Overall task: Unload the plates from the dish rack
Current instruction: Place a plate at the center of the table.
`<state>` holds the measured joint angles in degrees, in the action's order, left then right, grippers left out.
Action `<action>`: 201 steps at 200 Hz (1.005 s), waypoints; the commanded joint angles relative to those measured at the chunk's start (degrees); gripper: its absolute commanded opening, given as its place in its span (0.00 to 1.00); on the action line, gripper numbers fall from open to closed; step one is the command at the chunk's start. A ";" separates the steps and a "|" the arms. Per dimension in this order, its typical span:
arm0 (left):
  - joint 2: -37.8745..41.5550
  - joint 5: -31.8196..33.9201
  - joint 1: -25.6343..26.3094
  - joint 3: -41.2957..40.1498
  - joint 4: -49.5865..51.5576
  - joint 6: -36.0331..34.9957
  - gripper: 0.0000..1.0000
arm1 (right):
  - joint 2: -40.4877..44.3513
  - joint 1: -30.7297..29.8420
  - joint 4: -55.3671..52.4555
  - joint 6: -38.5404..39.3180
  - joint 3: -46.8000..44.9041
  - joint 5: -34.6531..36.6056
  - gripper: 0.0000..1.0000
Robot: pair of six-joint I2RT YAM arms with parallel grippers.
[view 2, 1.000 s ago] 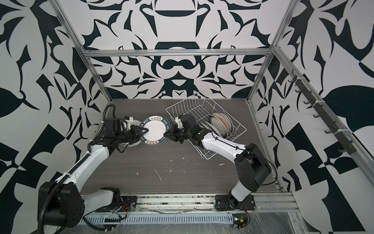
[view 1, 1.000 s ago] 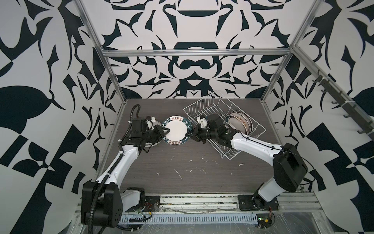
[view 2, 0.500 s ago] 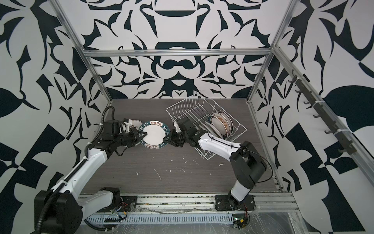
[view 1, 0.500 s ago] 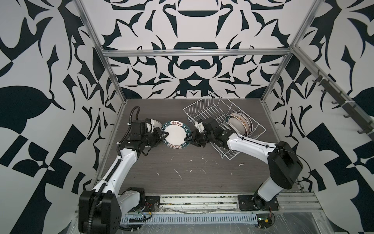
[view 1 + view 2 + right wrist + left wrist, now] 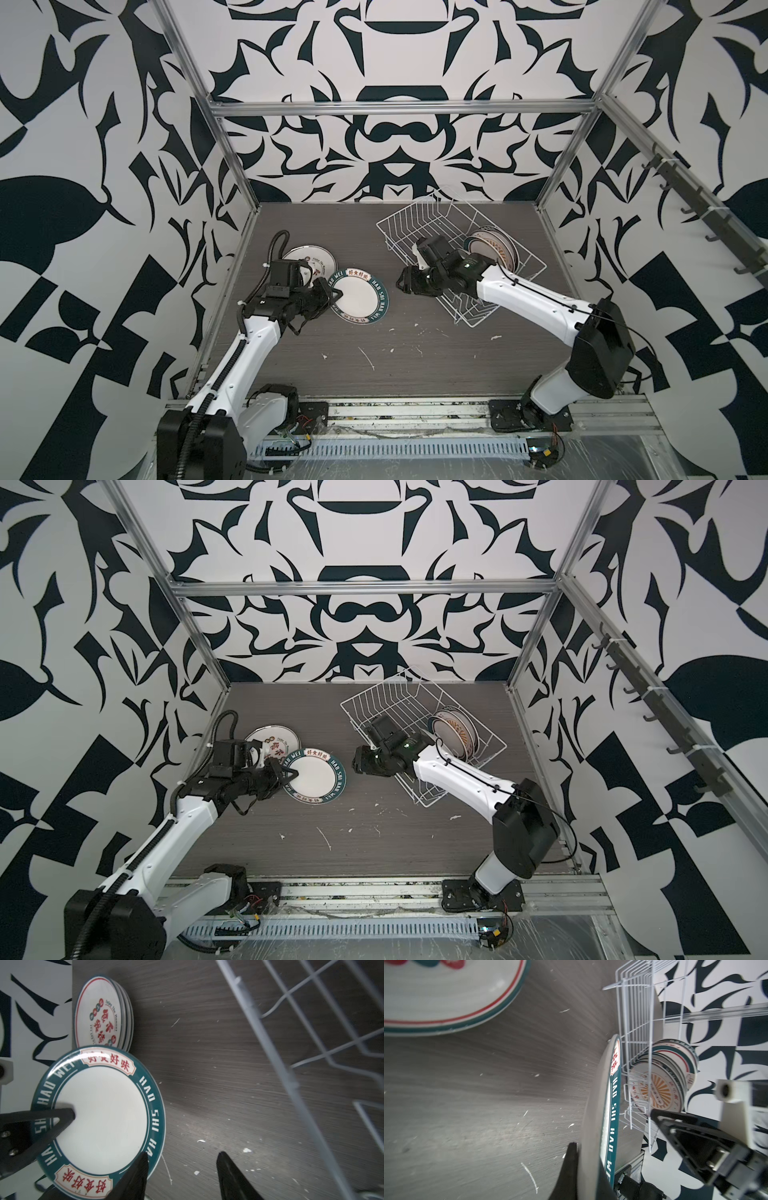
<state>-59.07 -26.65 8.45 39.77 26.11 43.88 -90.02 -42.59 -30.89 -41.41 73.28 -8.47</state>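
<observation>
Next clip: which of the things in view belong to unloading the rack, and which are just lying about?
Belongs to the job: dish rack; racked plates; green-rimmed plate in the shut left gripper; stack of plates on the table; open right gripper.
Just lying about: white flecks on the table; hook rail.
</observation>
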 commanded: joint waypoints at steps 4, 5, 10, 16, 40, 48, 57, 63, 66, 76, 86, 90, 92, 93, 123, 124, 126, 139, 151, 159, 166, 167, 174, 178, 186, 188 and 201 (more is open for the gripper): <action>2.38 4.33 0.17 -1.59 5.25 0.32 0.00 | 3.02 -0.04 -12.39 11.20 5.30 8.26 0.57; 2.47 4.50 0.17 -1.69 5.39 0.32 0.00 | 3.02 -0.04 -12.63 11.45 5.43 8.36 0.57; 2.76 5.48 0.17 -2.21 5.87 0.59 0.00 | 3.17 -0.14 -13.83 12.60 6.06 8.98 0.57; 3.19 6.53 0.17 -2.75 6.25 0.81 0.00 | 3.33 -0.14 -15.21 13.74 6.90 10.02 0.57; 4.00 9.20 0.17 -5.41 6.58 2.04 0.00 | 4.03 -0.37 -20.02 17.49 9.24 13.57 0.57; 3.99 9.34 0.17 -6.20 6.10 2.34 0.00 | 4.43 -0.39 -21.45 18.28 9.85 15.05 0.58; 3.89 9.64 0.11 -6.91 5.51 2.61 0.00 | 4.79 -0.53 -22.87 18.81 10.46 16.56 0.58; 3.71 10.00 0.09 -7.22 5.21 2.78 0.00 | 5.02 -0.49 -23.73 19.12 10.87 17.31 0.58; 3.62 10.13 0.12 -7.37 5.04 2.79 0.00 | 5.22 -0.51 -24.09 19.23 10.98 17.80 0.58; 3.22 10.14 0.08 -7.67 4.38 2.79 0.00 | 5.69 -0.50 -25.19 19.62 11.31 18.94 0.59; 2.83 10.34 0.10 -7.86 4.13 2.79 0.00 | 6.15 -0.50 -26.11 19.79 11.39 21.79 0.60; 2.69 10.39 0.08 -7.92 4.03 2.79 0.00 | 6.37 -0.55 -26.50 19.91 11.42 22.31 0.60; 2.66 10.39 0.10 -7.94 3.97 2.73 0.00 | 6.40 -0.56 -26.72 19.88 11.33 22.52 0.60; 2.60 10.44 0.09 -7.95 3.92 2.72 0.00 | 6.46 -0.56 -26.78 19.97 11.35 22.57 0.60; 1.25 10.74 0.08 -8.77 3.44 2.61 0.00 | 6.81 -0.49 -29.95 20.42 11.30 26.09 0.60; 1.20 10.75 0.08 -8.80 3.39 2.61 0.00 | 6.80 -0.48 -30.02 20.45 11.33 26.24 0.60; 1.10 10.75 0.08 -8.89 3.41 2.61 0.00 | 6.79 -0.52 -30.32 20.42 11.40 26.56 0.60; 0.42 10.96 0.08 -9.47 2.97 2.87 0.00 | 6.92 -0.52 -31.44 20.53 11.40 28.55 0.60; -0.23 11.43 0.08 -9.89 2.91 3.22 0.00 | 7.18 -0.51 -32.14 20.66 11.41 29.88 0.60; -0.75 11.73 0.08 -10.12 2.82 3.39 0.00 | 7.24 -0.54 -32.75 20.81 11.61 30.66 0.60; -1.13 11.92 0.08 -10.26 2.94 3.45 0.00 | 7.44 -0.54 -33.10 20.96 11.63 31.22 0.60; -1.18 11.95 0.12 -10.29 2.96 3.47 0.00 | 7.42 -0.51 -33.14 20.99 11.63 31.27 0.60; -1.58 12.48 0.08 -10.41 3.15 3.58 0.00 | 7.44 -0.59 -33.42 21.19 11.79 31.73 0.60; -1.71 12.69 0.08 -10.41 3.31 3.58 0.00 | 7.44 -0.54 -33.59 21.33 11.87 31.95 0.60; -2.05 12.94 0.12 -10.41 3.42 3.50 0.00 | 7.48 -0.59 -33.86 21.88 11.96 32.42 0.60; -2.09 12.94 0.09 -10.41 3.53 3.50 0.00 | 7.46 -0.59 -33.92 21.96 11.97 32.48 0.60; -2.36 13.29 0.08 -10.67 3.51 3.50 0.00 | 7.36 -0.61 -34.30 22.63 12.26 33.20 0.60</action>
<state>-60.07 -16.93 8.45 31.20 26.61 46.98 -84.42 -42.85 -62.81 -20.45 82.85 20.82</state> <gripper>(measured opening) 0.090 0.600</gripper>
